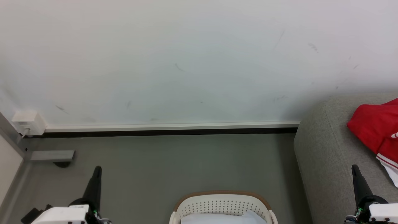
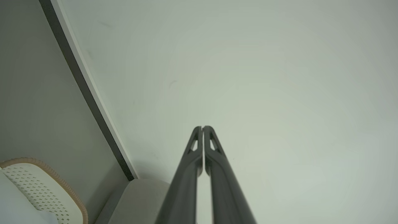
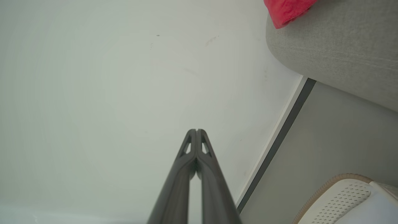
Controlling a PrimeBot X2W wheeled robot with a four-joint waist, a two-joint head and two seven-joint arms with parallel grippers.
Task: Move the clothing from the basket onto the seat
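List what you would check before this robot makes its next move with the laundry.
1. The left gripper is empty: ok, fingers shut on nothing.
2. The right gripper is empty: ok, shut on nothing.
3. Red clothing lies on the seat: ok.
4. The basket stands upright between the grippers: ok.
5. No clothing left in the basket: cannot tell; a pale item lies inside and the bottom is out of view.
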